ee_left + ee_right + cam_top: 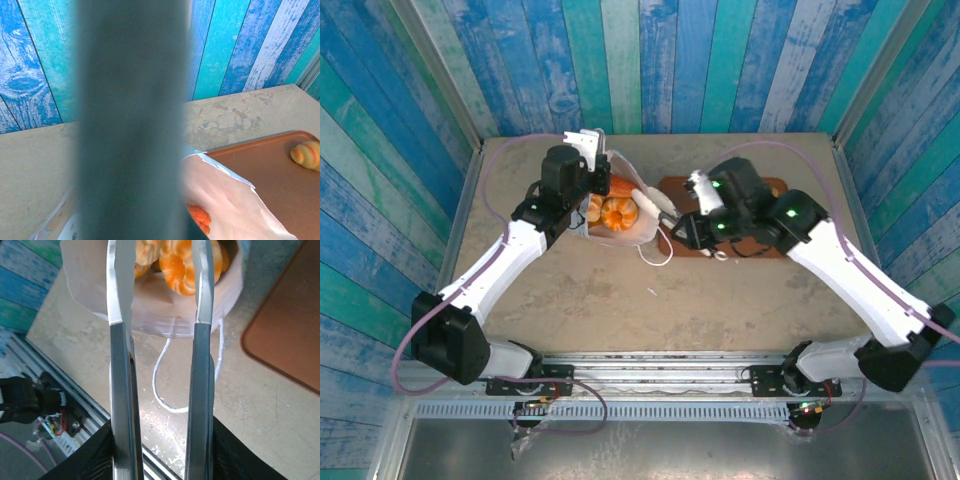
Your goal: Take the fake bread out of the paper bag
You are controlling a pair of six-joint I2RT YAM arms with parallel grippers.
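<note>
Blue plank walls (650, 60) enclose a beige table (720, 310). The bag (638, 232) sits just left of the tray (772, 186), with bread (177, 262) at its mouth. The right gripper (159, 260) reaches that mouth, fingers narrowly apart. I cannot tell the left gripper's spread.

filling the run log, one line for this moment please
phase: reach; right hand: open, at paper bag mouth; fake bread: inside; ridged roll: on brown tray
</note>
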